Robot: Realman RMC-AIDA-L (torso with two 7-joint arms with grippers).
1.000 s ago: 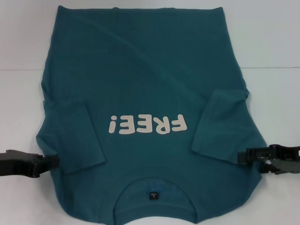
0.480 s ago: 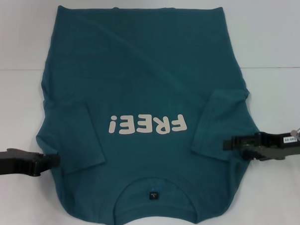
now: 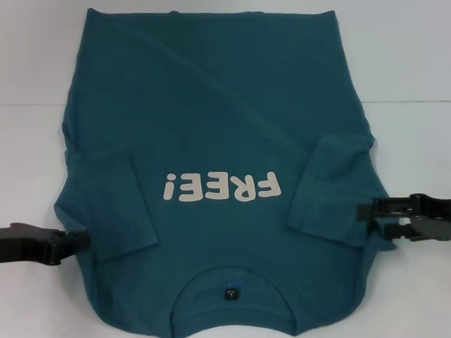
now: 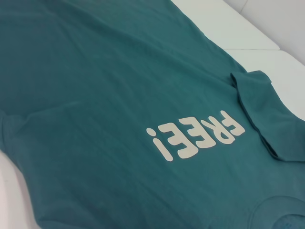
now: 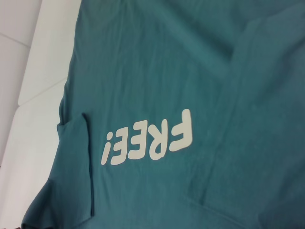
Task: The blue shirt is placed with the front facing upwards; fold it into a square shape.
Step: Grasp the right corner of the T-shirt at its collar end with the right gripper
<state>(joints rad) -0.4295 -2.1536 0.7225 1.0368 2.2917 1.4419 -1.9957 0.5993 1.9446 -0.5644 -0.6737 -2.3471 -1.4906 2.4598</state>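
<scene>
The blue shirt (image 3: 212, 138) lies flat on the white table (image 3: 417, 65), chest lettering (image 3: 219, 188) face up, collar (image 3: 231, 289) nearest me and both sleeves already turned in over the body. My left gripper (image 3: 81, 243) sits low at the shirt's left edge near the shoulder; my right gripper (image 3: 366, 212) reaches the right edge beside the folded sleeve (image 3: 333, 189). Whether either pair of fingers is spread or pinching cloth, I cannot tell. The cotton looks soft, light and limp, likely to sag and crease, so I judge doubled edges at shoulders or hem the safest hold.
</scene>
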